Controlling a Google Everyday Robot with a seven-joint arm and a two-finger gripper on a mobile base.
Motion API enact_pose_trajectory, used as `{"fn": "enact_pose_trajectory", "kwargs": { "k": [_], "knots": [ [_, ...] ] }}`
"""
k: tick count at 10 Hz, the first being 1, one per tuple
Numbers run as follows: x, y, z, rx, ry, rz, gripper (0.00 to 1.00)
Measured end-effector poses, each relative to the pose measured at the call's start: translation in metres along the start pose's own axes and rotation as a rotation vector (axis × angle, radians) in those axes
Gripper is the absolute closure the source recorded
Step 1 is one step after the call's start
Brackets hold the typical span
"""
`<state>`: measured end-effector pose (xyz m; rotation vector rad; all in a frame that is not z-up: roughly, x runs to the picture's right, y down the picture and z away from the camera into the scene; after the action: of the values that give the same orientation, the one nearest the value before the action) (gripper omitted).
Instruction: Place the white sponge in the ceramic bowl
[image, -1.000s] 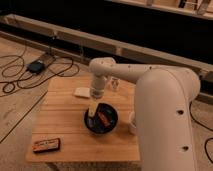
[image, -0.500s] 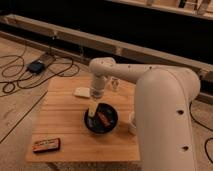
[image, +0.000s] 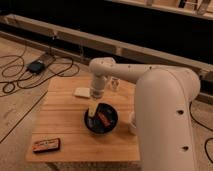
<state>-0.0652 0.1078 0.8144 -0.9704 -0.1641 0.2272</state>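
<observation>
1. White sponge (image: 81, 92) lies flat on the wooden worktop (image: 65, 120), just beyond the bowl's left side and apart from it.
2. The ceramic bowl (image: 111, 126) sits mid-worktop with an orange item (image: 103, 119) inside.
3. The tool (image: 93, 111) hangs over the bowl's left rim; whether it is open or closed, I cannot tell.
4. A black-and-orange bar (image: 46, 145) lies by the front left corner.

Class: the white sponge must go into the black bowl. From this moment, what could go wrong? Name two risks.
First, the end effector hangs at the rim of the ceramic bowl while the white sponge lies apart on the table; swinging to the sponge might nudge the bowl. Second, an orange item lies in the bowl, so the sponge may land on it tilted.
</observation>
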Motion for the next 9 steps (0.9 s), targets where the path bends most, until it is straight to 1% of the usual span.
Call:
{"fn": "enact_pose_trajectory", "kwargs": {
  "k": [1, 2, 3, 4, 5, 6, 8, 9],
  "knots": [
    [0.0, -0.001, 0.0, 0.001, 0.0, -0.003, 0.2],
    [-0.003, -0.009, -0.004, 0.013, 0.005, -0.015, 0.2],
    [-0.015, -0.022, -0.01, 0.037, 0.01, -0.044, 0.2],
    [-0.024, -0.031, -0.013, 0.053, 0.015, -0.063, 0.2],
    [-0.033, -0.046, -0.018, 0.08, 0.027, -0.083, 0.2],
    [-0.038, -0.056, -0.021, 0.098, 0.034, -0.095, 0.2],
    [-0.051, -0.081, -0.024, 0.153, 0.043, -0.112, 0.2],
    [-0.058, -0.099, -0.025, 0.202, 0.032, -0.118, 0.2]
  ]
}}
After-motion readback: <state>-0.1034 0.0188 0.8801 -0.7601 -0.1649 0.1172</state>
